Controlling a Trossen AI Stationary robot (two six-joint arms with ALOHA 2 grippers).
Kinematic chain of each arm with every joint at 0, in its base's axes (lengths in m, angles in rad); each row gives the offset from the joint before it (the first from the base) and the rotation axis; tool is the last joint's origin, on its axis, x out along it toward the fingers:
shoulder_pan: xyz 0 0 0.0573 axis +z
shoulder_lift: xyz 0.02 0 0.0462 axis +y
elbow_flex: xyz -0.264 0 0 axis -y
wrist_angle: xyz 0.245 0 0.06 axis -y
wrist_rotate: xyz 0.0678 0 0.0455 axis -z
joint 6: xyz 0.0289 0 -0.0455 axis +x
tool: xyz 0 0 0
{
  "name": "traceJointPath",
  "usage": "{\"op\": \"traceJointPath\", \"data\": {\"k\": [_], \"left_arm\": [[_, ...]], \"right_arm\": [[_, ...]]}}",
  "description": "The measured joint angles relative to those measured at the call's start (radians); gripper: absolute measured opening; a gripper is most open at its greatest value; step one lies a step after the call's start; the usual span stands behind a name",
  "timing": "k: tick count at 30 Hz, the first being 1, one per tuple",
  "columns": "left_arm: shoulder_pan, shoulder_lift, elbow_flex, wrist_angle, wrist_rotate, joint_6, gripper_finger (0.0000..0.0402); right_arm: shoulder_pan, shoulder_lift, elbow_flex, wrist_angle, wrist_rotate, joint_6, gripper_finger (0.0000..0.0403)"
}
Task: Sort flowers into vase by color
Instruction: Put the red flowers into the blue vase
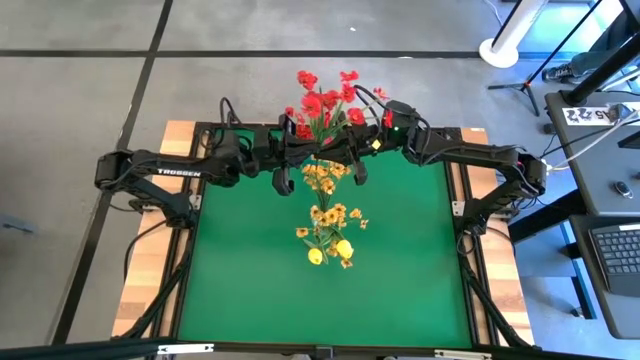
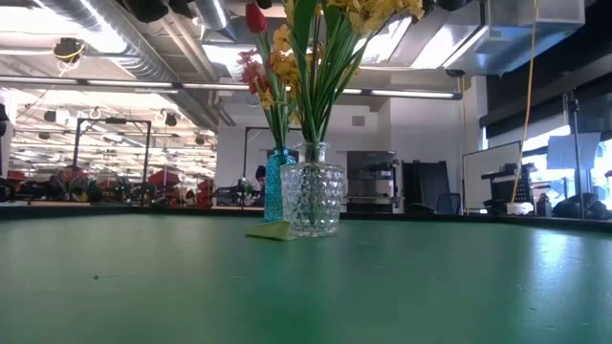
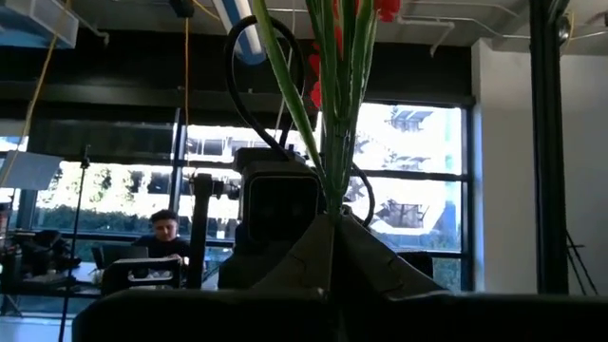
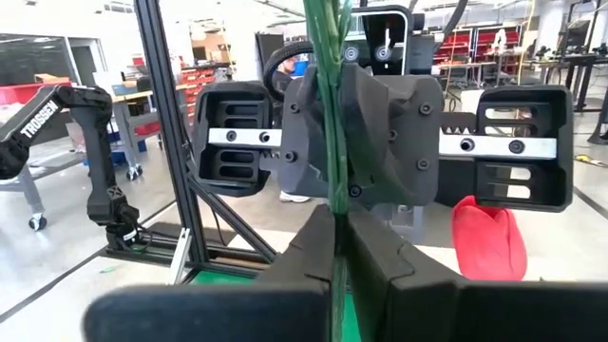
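Note:
A bunch of red flowers (image 1: 325, 105) stands upright over the table's far middle, on thin green stems (image 3: 337, 142). My left gripper (image 3: 334, 223) and my right gripper (image 4: 337, 223) meet there, facing each other, both shut on those stems. A clear glass vase (image 2: 311, 201) stands on the green mat with yellow flowers (image 1: 325, 215) in it. A blue vase (image 2: 279, 186) just behind it holds red and orange sprigs (image 2: 268, 67). Where the held stems end below is hidden. My left gripper pinches the bundle of green stems (image 3: 332, 195) between its two fingers, coming from the table's left and slanting upward. The stems run upright across the fingers, red blooms above. My right gripper pinches the same stems (image 4: 332, 190) between its two fingers, coming level from the table's right. The fingers lie across the upright stems, close in front of the left gripper's body (image 4: 366, 133).
A red bud (image 4: 486, 237) hangs beside the left gripper. A small yellow-green leaf (image 2: 271, 232) lies on the mat by the clear vase. Black frame rails (image 1: 462, 215) edge the mat. A side desk with a laptop (image 1: 615, 250) stands at the right.

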Motion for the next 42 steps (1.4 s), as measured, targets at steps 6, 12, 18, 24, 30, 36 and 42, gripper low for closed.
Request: {"op": "traceJointPath", "data": {"k": [6, 12, 18, 24, 30, 36, 42], "left_arm": [[-0.006, -0.026, 0.0, -0.014, -0.007, 0.059, 0.0024], [-0.022, -0.138, 0.0, -0.147, -0.01, 0.112, 0.0085], [-0.026, -0.277, 0.0, -0.378, -0.099, 0.14, 0.0138], [-0.029, -0.438, -0.016, -0.749, -0.34, 0.161, 0.0154], [-0.014, -0.517, -0.238, -0.755, -0.467, 0.111, 0.0155], [0.038, -0.507, -0.545, -0.479, -0.497, -0.005, 0.0155], [0.092, -0.38, -0.672, -0.275, -0.47, -0.077, 0.0155]], "right_arm": [[-0.024, -0.034, -0.001, -0.014, -0.002, -0.008, 0.0006], [-0.088, -0.108, 0.001, -0.031, -0.002, -0.012, 0.0003], [-0.161, -0.158, 0.001, -0.071, -0.007, -0.02, 0.0001], [-0.261, -0.163, -0.047, -0.12, -0.027, -0.033, 0.0001], [-0.362, -0.163, -0.179, -0.011, -0.076, 0.008, 0.0001], [-0.423, -0.158, -0.345, 0.234, -0.084, 0.084, 0.0], [-0.418, -0.094, -0.433, 0.416, -0.05, 0.095, 0.0]]}}
